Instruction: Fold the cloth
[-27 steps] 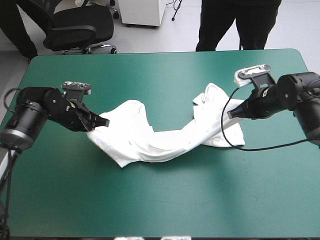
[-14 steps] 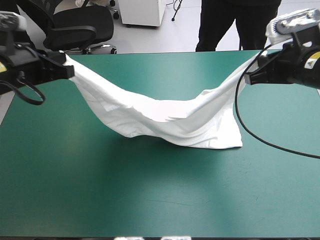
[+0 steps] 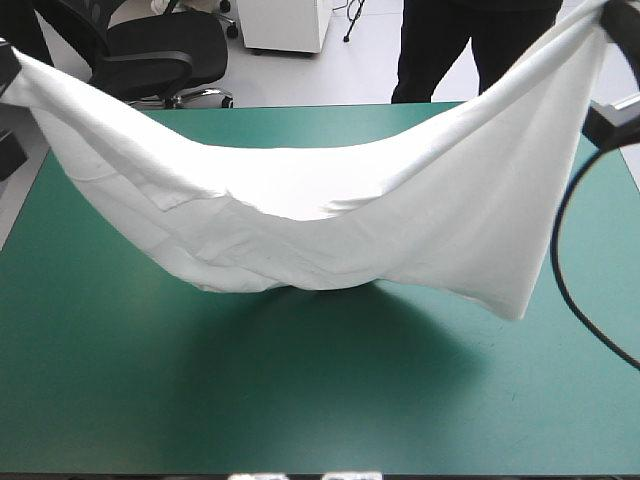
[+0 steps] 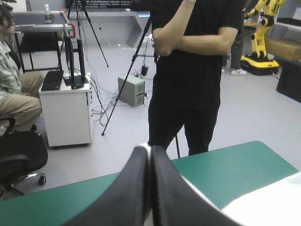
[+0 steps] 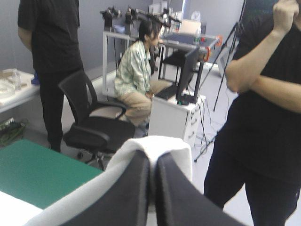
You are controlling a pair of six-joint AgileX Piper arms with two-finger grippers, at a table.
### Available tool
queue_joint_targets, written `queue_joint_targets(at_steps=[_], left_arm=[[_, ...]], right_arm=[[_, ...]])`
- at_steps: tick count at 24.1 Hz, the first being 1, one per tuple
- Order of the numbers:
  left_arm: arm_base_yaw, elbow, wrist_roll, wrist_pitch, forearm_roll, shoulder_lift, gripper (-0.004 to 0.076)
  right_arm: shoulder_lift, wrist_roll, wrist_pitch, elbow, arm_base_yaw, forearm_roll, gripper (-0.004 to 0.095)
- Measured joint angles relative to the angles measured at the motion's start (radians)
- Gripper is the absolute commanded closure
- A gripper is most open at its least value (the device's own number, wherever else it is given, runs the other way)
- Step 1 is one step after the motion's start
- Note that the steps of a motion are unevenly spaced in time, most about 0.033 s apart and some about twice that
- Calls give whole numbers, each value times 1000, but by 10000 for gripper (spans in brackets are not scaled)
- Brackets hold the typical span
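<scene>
The left gripper [image 4: 150, 157] is pinched all but shut, with a thin pale line of cloth in the seam. The right gripper [image 5: 153, 165] is clamped the same way on the T-shirt [image 5: 174, 150], and a rolled edge of it wraps over the gripper's tip. From each grip the cloth falls away below and swings toward the other arm. It hangs between the two as one deep sagging sling above the teal-green worktop [image 3: 320, 410].

It looks light, soft and wholly limp. It will drape wherever it is unsupported, and a shallow pinch could let it slide out. The doubled hem or a seamed corner, taken deep, seems the safest place to hold.

From above, both grippers are cut off at the picture's upper corners. How much cloth sits in the left pinch is hidden. Whether the lowest fold touches the worktop cannot be told, and neither the neck nor the sleeves can be made out.
</scene>
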Motion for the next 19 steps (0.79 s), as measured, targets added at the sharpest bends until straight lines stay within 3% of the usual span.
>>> queue_joint_targets(at_steps=[11,19], left_arm=[[0,-16,33,-97,-34,-204,741],[0,-42,60,-165,-64,-208,741]], right_arm=[[-190,-15,-69,-15,0,67,925],[-229,-18,-65,20,0,70,925]])
